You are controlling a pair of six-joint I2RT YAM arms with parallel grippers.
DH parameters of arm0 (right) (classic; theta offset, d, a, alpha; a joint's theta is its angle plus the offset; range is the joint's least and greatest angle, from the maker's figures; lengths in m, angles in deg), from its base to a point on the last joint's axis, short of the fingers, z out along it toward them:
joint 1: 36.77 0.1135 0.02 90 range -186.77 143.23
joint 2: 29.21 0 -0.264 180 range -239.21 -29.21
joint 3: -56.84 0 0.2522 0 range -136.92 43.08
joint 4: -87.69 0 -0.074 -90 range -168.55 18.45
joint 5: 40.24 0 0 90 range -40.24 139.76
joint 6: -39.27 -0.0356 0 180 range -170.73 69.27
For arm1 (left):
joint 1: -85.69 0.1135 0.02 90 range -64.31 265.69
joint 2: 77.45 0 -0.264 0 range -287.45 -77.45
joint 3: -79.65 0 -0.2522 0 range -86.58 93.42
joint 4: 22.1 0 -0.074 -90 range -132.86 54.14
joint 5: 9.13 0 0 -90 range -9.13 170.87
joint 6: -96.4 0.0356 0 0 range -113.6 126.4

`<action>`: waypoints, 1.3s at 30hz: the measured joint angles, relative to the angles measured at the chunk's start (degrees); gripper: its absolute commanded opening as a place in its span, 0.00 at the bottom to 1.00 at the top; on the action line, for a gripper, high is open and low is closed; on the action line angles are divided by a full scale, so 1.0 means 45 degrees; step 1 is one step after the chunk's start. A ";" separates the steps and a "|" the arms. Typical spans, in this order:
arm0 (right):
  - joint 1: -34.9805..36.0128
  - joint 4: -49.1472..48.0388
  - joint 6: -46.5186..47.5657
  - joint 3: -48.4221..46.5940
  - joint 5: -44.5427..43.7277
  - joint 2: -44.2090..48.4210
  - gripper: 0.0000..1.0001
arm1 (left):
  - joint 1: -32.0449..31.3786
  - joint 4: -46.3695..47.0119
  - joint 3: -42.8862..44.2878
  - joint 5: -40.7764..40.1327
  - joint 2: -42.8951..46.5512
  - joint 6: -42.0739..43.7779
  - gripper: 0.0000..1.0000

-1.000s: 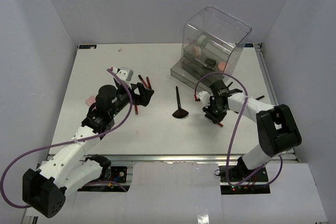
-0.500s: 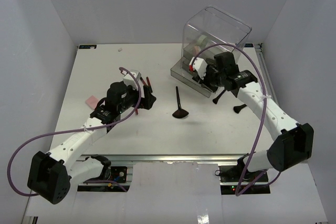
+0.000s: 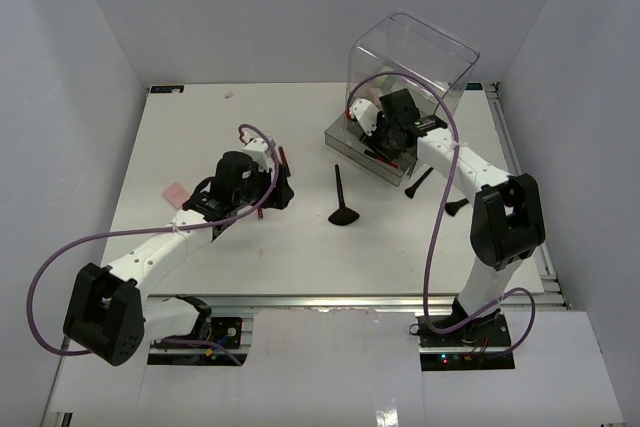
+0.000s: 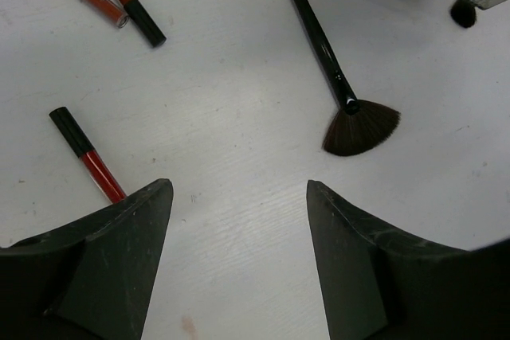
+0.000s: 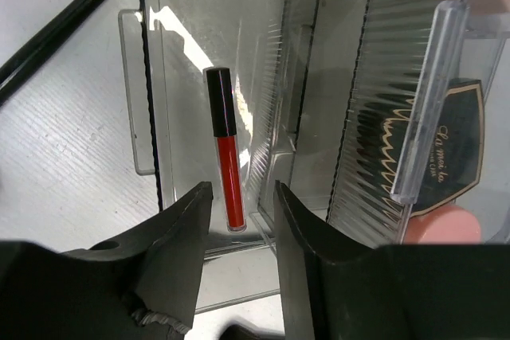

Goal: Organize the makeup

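While the red stick [image 5: 229, 173] lies in the open drawer [image 5: 183, 77] at the far-right corner | right gripper [image 5: 241, 205] narrowly parted, empty (best lifted straight, clear of drawer wall) | left gripper [image 4: 239, 197] wide, empty, mid-desk

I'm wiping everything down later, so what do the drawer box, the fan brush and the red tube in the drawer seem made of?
Drawer box: clear rigid plastic, glossy, partly ribbed; things show through it.
Fan brush: shiny black handle, plastic or lacquered wood, with soft dark bristles.
Red tube: see-through body showing red, glossy black cap, probably plastic.
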 measured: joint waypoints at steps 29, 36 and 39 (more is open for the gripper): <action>-0.1643 -0.0289 -0.0373 0.5447 0.8360 0.7325 0.63 | 0.1789 -0.2729 0.3492 -0.2887 -0.6935 -0.1735 0.44; -0.1881 -0.0361 -0.0380 0.5622 0.8782 0.7865 0.63 | 0.1833 -0.2900 0.3846 -0.3167 -0.7308 -0.1529 0.25; -0.2035 -0.0368 -0.0377 0.5673 0.8857 0.7907 0.63 | 0.1835 -0.2911 0.3856 -0.3244 -0.7307 -0.1392 0.15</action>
